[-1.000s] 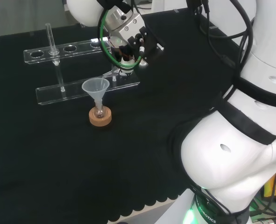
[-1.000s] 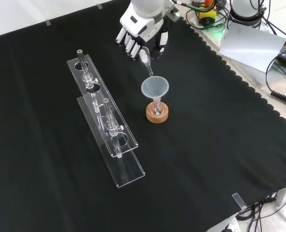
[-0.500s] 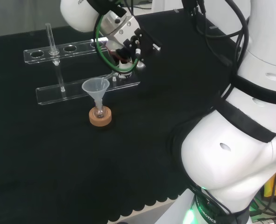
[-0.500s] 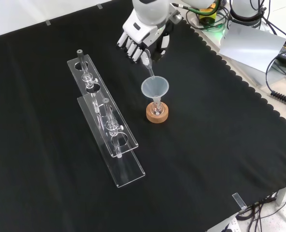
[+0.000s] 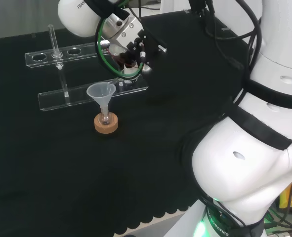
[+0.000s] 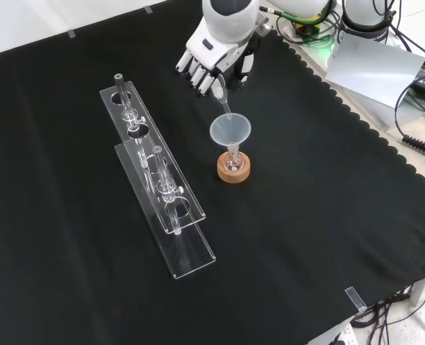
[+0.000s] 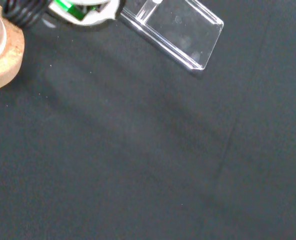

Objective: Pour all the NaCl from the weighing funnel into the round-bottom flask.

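Head view: the hand (image 5: 128,47) is seen above the clear funnel (image 5: 102,92), which is seated in the round-bottom flask (image 5: 105,118) on a cork ring (image 5: 106,124).
Front view: the weighing funnel (image 6: 220,94) is pinched in curled fingers (image 6: 195,72), spout tilted onto the clear funnel's rim.
Wrist view: cork ring and an acrylic rack (image 7: 180,31) are shown on black cloth (image 7: 153,160).

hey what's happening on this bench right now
A white robot arm's hand holds a small clear weighing funnel, tilted with its spout over a larger clear funnel. That funnel sits in a small round-bottom flask on a cork ring. It looks like pouring is underway. To the left in the front view stands a clear two-tier rack with upright rods.
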Controlling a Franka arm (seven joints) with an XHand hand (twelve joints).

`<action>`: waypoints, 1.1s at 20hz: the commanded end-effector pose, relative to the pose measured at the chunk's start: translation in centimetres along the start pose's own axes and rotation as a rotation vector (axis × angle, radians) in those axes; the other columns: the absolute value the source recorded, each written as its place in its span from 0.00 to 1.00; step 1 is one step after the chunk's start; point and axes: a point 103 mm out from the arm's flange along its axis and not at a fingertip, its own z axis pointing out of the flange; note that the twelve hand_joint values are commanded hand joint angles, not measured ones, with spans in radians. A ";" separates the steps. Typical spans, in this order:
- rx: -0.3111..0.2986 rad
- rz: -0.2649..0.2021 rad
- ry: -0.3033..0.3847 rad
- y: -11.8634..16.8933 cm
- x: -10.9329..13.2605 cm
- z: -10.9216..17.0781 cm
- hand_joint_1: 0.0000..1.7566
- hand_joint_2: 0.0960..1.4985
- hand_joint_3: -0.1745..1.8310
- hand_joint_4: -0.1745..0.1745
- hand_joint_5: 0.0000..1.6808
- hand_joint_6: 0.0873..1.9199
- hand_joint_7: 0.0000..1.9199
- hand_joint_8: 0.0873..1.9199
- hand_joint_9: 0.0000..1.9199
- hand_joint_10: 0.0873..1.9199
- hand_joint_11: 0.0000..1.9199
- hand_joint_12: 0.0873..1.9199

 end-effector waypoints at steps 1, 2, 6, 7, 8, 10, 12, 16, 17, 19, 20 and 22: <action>0.009 0.006 -0.041 0.0 0.5 -0.5 0.61 0.45 0.46 0.90 0.62 0.55 0.41 0.35 0.53 0.25 0.29 0.64; 0.011 0.007 -0.044 0.0 0.5 -0.6 0.61 0.45 0.46 0.91 0.62 0.55 0.41 0.35 0.53 0.25 0.29 0.64; 0.023 0.013 -0.059 0.0 0.4 -0.7 0.61 0.45 0.46 0.91 0.62 0.55 0.41 0.35 0.53 0.25 0.29 0.64; 0.022 0.015 -0.063 0.0 0.4 -0.8 0.61 0.45 0.46 0.91 0.62 0.55 0.40 0.35 0.53 0.25 0.29 0.64; 0.020 0.017 -0.066 0.0 0.4 -0.9 0.61 0.45 0.46 0.91 0.62 0.55 0.40 0.35 0.53 0.25 0.29 0.64; 0.014 0.019 -0.073 -0.1 0.5 -1.2 0.61 0.45 0.46 0.91 0.62 0.55 0.40 0.35 0.53 0.25 0.29 0.64; 0.011 0.019 -0.094 -0.1 0.7 -1.5 0.61 0.45 0.46 0.92 0.62 0.55 0.40 0.35 0.53 0.25 0.29 0.64; 0.015 0.025 -0.128 -0.1 1.1 -1.7 0.61 0.45 0.46 0.92 0.62 0.55 0.40 0.35 0.53 0.25 0.29 0.64; 0.018 0.027 -0.135 -0.1 1.1 -1.8 0.61 0.45 0.46 0.92 0.62 0.55 0.40 0.35 0.53 0.25 0.29 0.64; 0.023 0.032 -0.143 -0.1 1.1 -1.8 0.61 0.45 0.46 0.92 0.62 0.55 0.40 0.35 0.53 0.25 0.29 0.64; 0.025 0.033 -0.144 0.0 1.0 -1.9 0.61 0.45 0.46 0.92 0.62 0.55 0.40 0.35 0.53 0.25 0.29 0.64; 0.027 0.036 -0.149 0.0 0.9 -1.9 0.61 0.45 0.46 0.92 0.62 0.55 0.40 0.35 0.53 0.25 0.29 0.64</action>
